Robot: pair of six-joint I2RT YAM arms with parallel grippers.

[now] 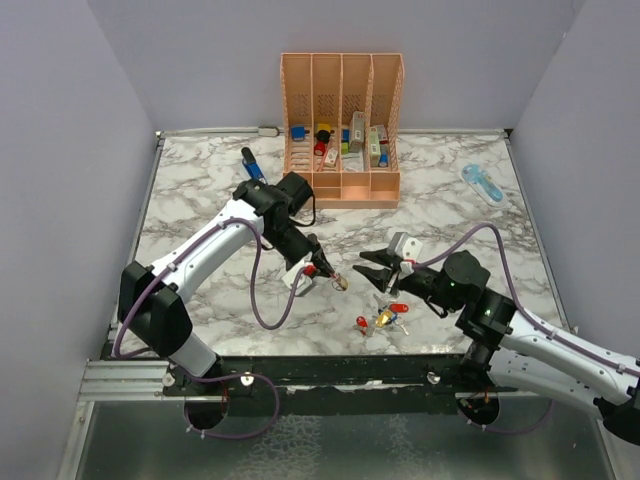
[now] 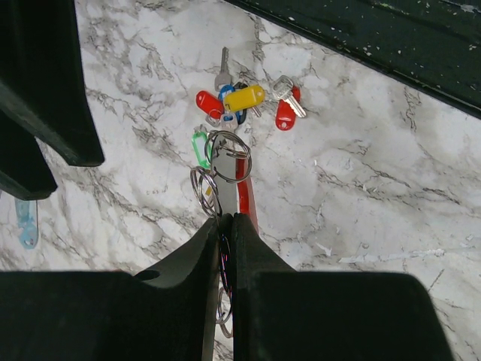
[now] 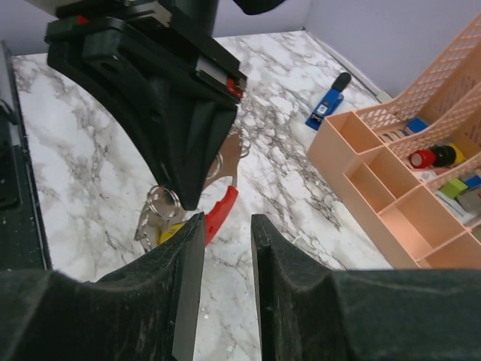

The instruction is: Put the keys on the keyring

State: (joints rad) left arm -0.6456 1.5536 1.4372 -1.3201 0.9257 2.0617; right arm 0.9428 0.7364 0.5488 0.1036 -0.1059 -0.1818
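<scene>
My left gripper (image 1: 325, 272) (image 2: 227, 216) is shut on the keyring (image 2: 246, 194), a loop with one red side and one silver side, held well above the marble. A couple of split rings (image 2: 229, 154) hang on it. Loose keys (image 1: 385, 318) (image 2: 242, 99) with red, yellow and blue heads lie in a small pile on the table beyond it. My right gripper (image 1: 375, 272) (image 3: 225, 218) is open, close to the keyring's red side (image 3: 220, 209), with nothing between its fingers.
A peach organiser (image 1: 343, 130) with coloured blocky items stands at the back centre. A dark blue stick tool (image 1: 253, 165) lies to its left and a pale blue flat tool (image 1: 483, 183) to its right. The table's black front edge (image 2: 376, 37) runs just past the keys.
</scene>
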